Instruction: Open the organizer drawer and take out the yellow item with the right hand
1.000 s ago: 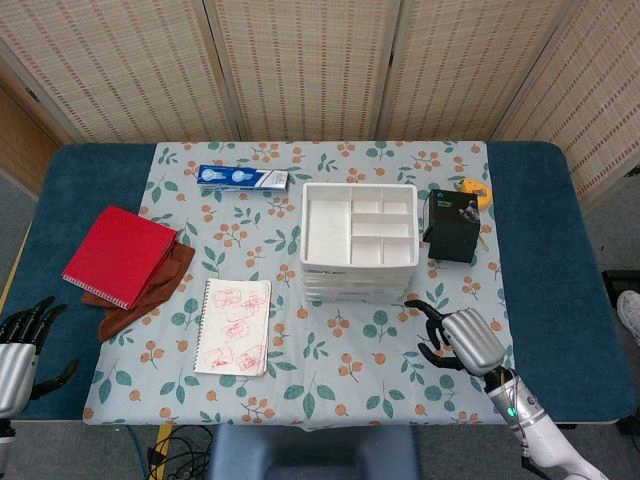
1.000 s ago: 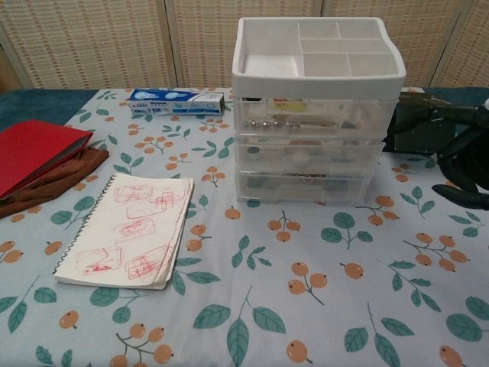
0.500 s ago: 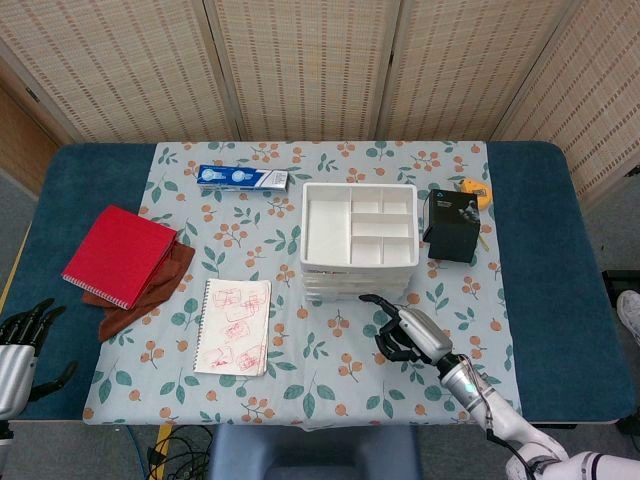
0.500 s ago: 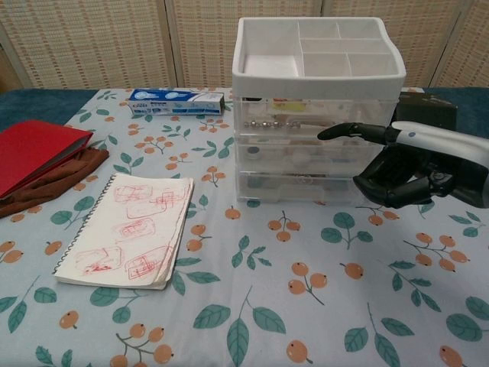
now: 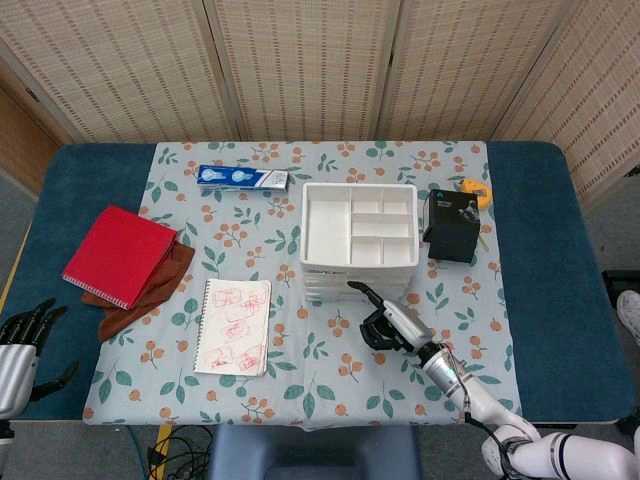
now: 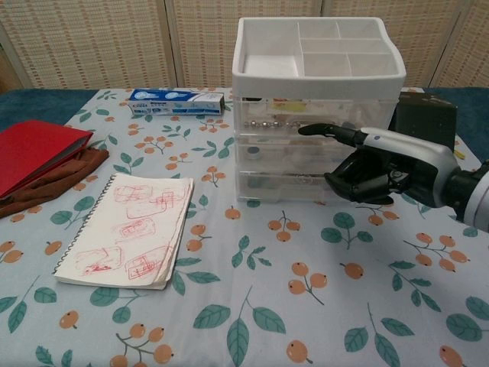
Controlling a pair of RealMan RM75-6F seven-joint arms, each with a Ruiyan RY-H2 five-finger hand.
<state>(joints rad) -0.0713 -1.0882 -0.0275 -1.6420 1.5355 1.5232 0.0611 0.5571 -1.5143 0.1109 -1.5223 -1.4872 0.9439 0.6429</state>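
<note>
The white organizer (image 5: pixel 358 238) (image 6: pixel 317 69) stands mid-table, with an open compartment tray on top and three clear drawers below, all pushed in. Small items show dimly through the top drawer front (image 6: pixel 290 122); I cannot pick out a yellow one for certain. My right hand (image 5: pixel 385 322) (image 6: pixel 374 164) is just in front of the drawers on their right side. One finger reaches out level with the top drawer front while the rest curl in on nothing. My left hand (image 5: pixel 18 345) hangs off the table's front left corner, fingers apart and holding nothing.
A black box (image 5: pixel 450 226) (image 6: pixel 424 122) stands right of the organizer, with a yellow tape measure (image 5: pixel 474 187) behind it. A sketch notepad (image 5: pixel 233 326) (image 6: pixel 130 229) lies front left, and a red notebook on a brown cloth (image 5: pixel 118 255) further left. A blue box (image 5: pixel 240 178) lies at the back.
My right hand has swung in from the front right to the drawer fronts, its fingers staying mostly curled with one extended. The left hand has not moved.
</note>
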